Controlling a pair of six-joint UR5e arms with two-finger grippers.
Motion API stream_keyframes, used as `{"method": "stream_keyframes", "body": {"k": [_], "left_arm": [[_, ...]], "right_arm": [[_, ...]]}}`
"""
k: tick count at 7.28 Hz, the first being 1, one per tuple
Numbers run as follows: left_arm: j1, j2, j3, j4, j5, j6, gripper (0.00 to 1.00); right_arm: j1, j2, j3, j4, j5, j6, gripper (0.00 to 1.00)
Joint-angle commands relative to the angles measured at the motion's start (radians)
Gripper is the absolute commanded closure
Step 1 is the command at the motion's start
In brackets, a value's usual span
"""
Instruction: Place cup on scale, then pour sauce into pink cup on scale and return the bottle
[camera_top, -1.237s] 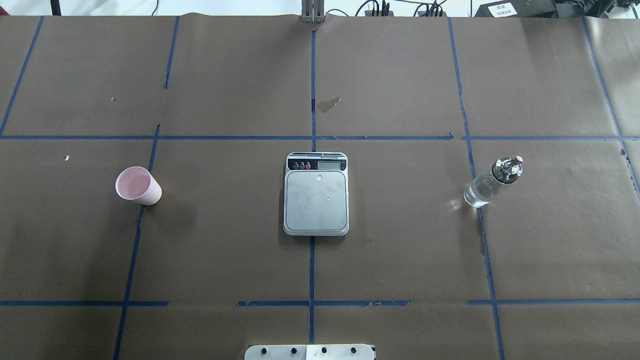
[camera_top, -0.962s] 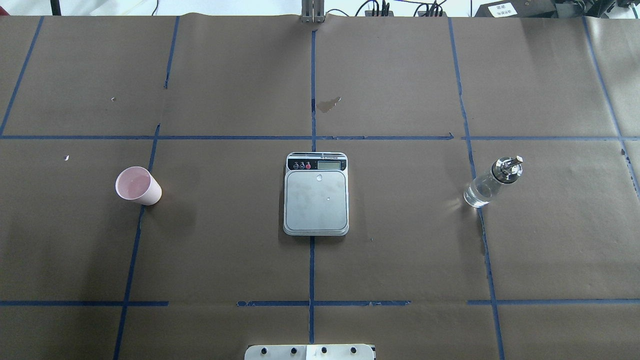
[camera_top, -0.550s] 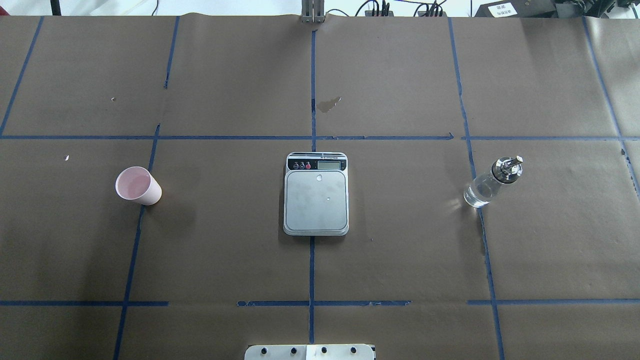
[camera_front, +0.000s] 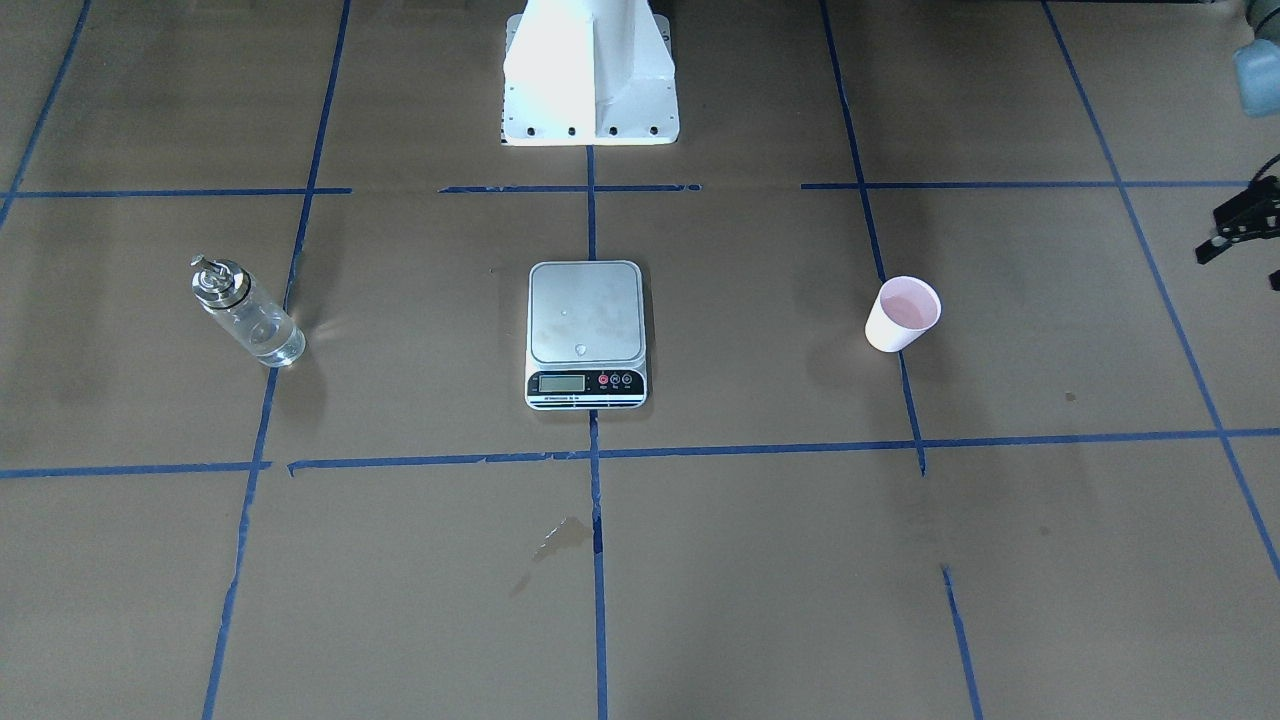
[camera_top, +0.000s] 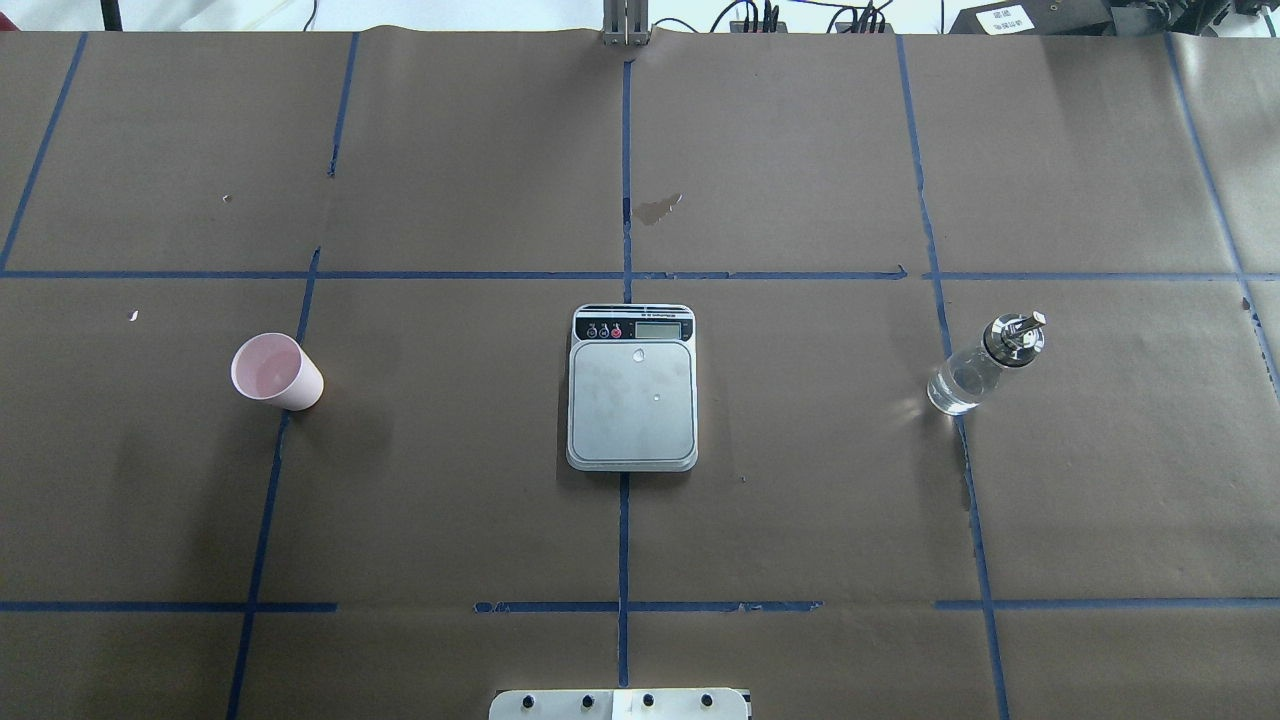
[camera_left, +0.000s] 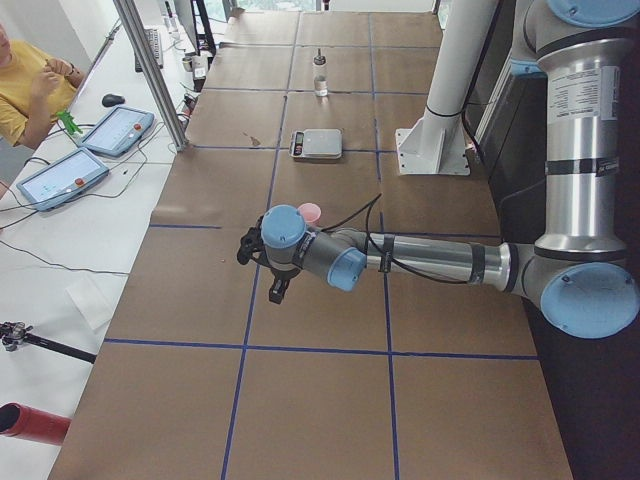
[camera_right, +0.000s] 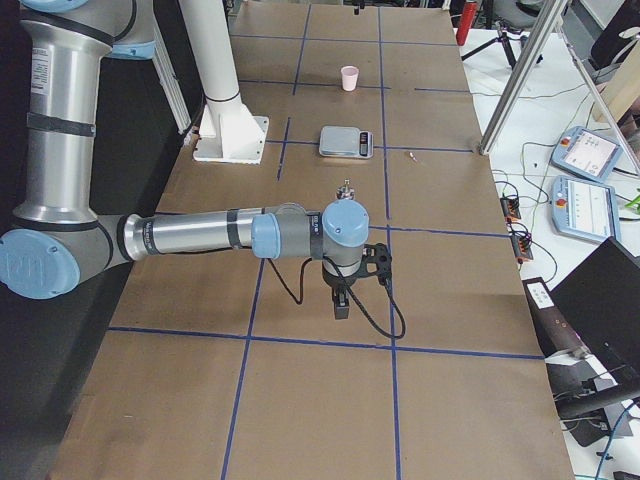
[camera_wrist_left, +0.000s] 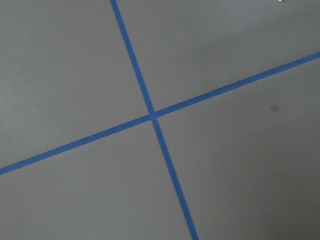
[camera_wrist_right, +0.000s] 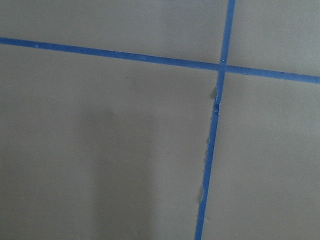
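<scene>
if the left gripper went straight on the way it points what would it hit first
Probably the paper-covered table, near a blue tape crossing: the left gripper points down, and its wrist camera shows nothing else.

Pink cup, brown blue-gridded table

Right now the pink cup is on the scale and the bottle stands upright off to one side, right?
No. The cup stands on the table, apart from the scale, as the overhead view shows. The bottle does stand upright to one side.
</scene>
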Motion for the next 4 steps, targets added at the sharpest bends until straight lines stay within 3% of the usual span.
{"method": "stream_keyframes", "body": {"k": [1, 4], "left_arm": [[0.166, -0.038, -0.039, -0.122, 0.019, -0.353, 0.01], [0.363, -0.167, -0.044, -0.121, 0.041, -0.682, 0.02]], "right_arm": [[-0.017, -0.012, -0.001, 0.051, 0.031, 0.005, 0.0], [-0.033, -0.011, -0.004, 0.052, 0.034, 0.002, 0.0]]}}
